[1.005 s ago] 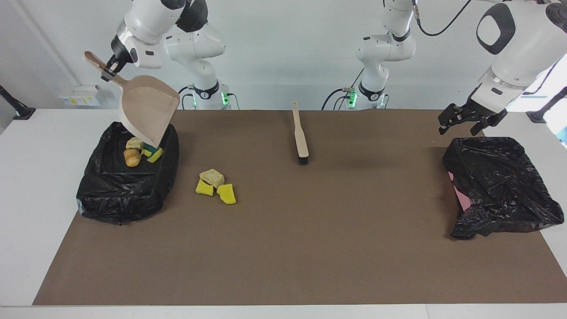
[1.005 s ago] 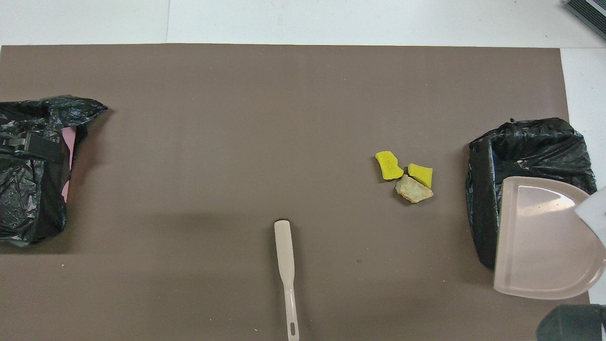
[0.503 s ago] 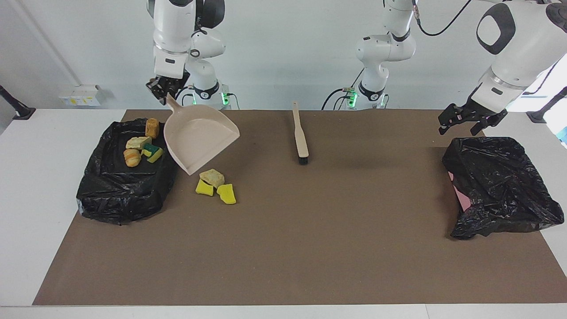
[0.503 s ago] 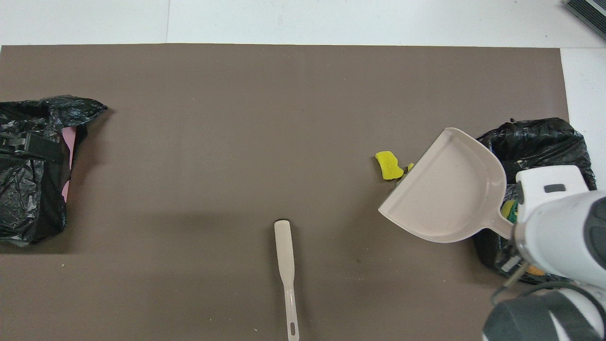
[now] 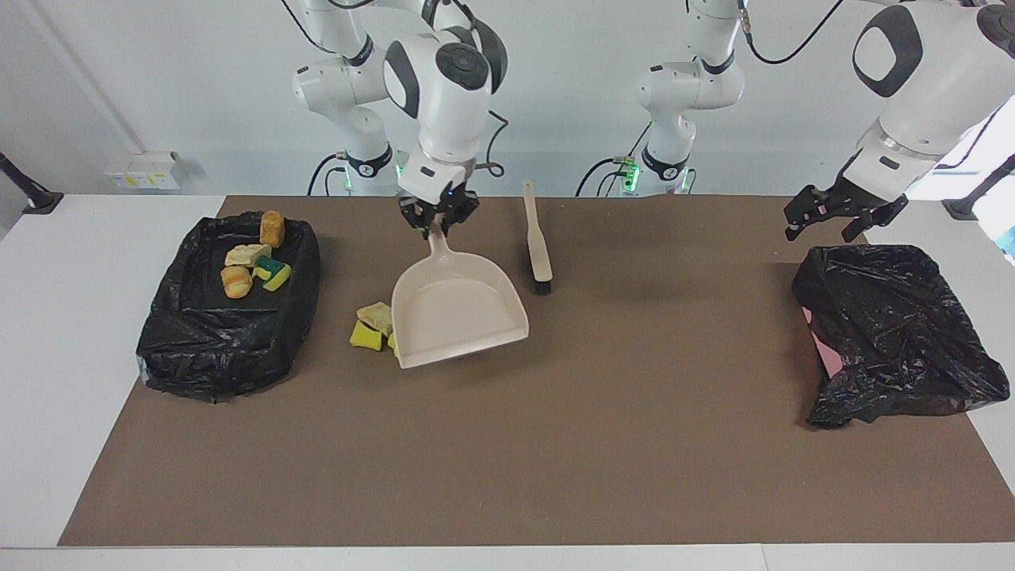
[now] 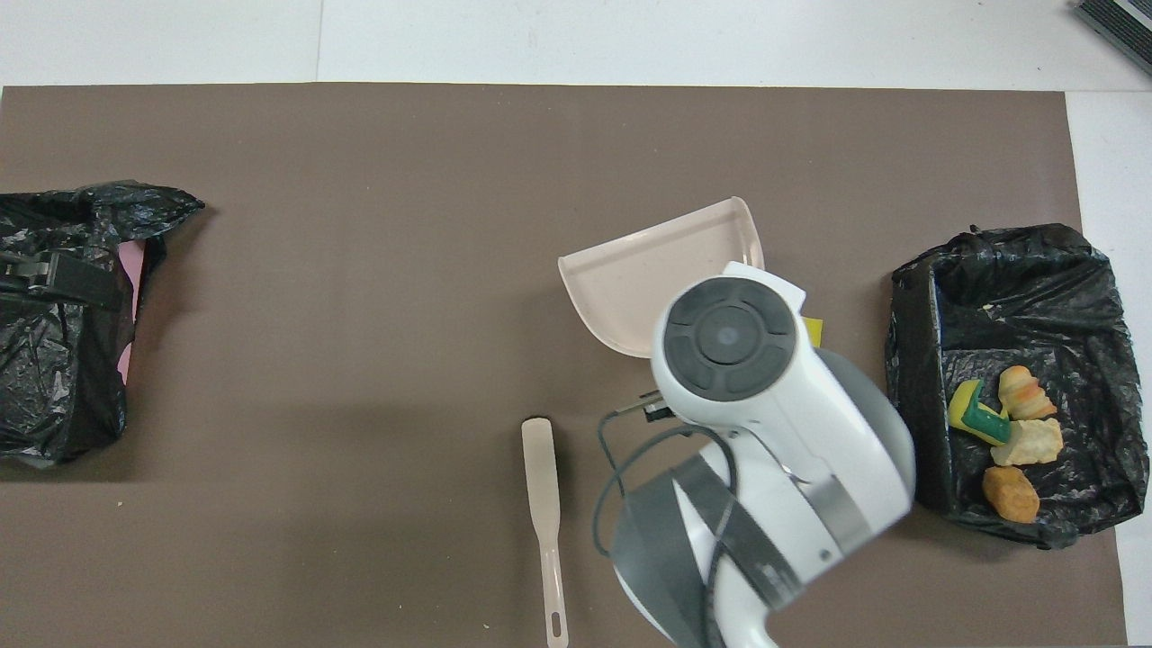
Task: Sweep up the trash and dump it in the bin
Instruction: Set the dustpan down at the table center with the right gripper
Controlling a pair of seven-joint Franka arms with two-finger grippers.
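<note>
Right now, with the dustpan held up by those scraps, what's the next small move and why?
Probably lower the dustpan, which the right gripper holds by its handle, onto the mat beside the loose scraps; they still lie outside the bin, and the brush lies unused.

Your right arm bends down over the middle of the tabletop, with its wrist pointing straight down. Your right gripper (image 5: pixel 438 223) has its jaws squeezed tight on the handle of the dustpan (image 5: pixel 458 317) and holds it up. Your left arm waits, reaching out and down at its own end of the tabletop. Your left gripper (image 5: pixel 829 224) hangs in the air with its jaws wide apart and nothing in them.
</note>
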